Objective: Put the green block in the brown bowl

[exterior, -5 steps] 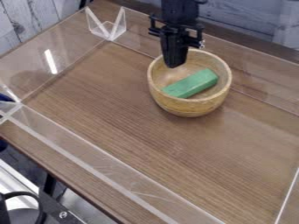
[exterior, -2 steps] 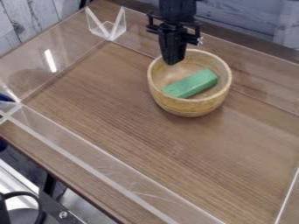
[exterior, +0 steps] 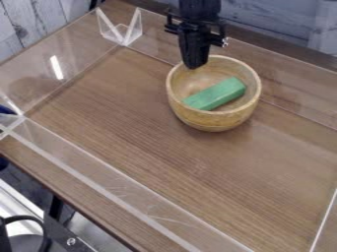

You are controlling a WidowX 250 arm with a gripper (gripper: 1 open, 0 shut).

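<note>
In the single camera view, the small flat bright green rectangular block (exterior: 215,94) lies inside the round light tan wooden bowl (exterior: 190,115), resting on the bowl's floor at a slant, its long axis running from lower left to upper right. The black claw (exterior: 195,63) hangs at the bowl's far rim, pointing nearly straight down, its fingers pressed together and pinching nothing. The block looks clear of the fingertips (though how high the tips sit above the rim cannot be read from this angle). The bowl stands on the brown wood-grain tabletop (exterior: 118,138), which is ringed by clear plastic walls (exterior: 53,69).

By this view the placement appears done, so the remaining risks lie in the retreat. If the claw pulls away sideways or toward the camera rather than upward, it could catch the thick rim and drag or tip the bowl, perhaps spilling the block. A lift straight up seems the safe exit.
</note>
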